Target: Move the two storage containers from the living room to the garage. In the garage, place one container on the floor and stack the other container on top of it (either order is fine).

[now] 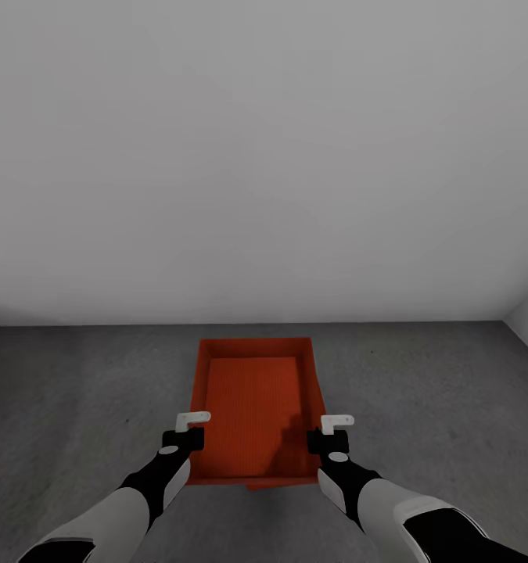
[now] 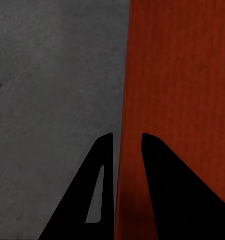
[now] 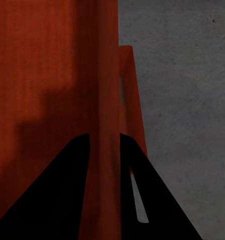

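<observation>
L pincer (image 1: 192, 423) clamps container (image 1: 254, 414) at its left wall, R pincer (image 1: 335, 426) clenched on the right wall. Second container's edge (image 1: 271, 485) peeks beneath, over garage floor (image 1: 76, 407).

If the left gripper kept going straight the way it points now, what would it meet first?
The left gripper straddles the side wall of the orange-red container, so pushing on would slide it further down that wall; the jaws' inner throat would likely meet the rim first, then the grey floor below. Depth is unclear.
</observation>
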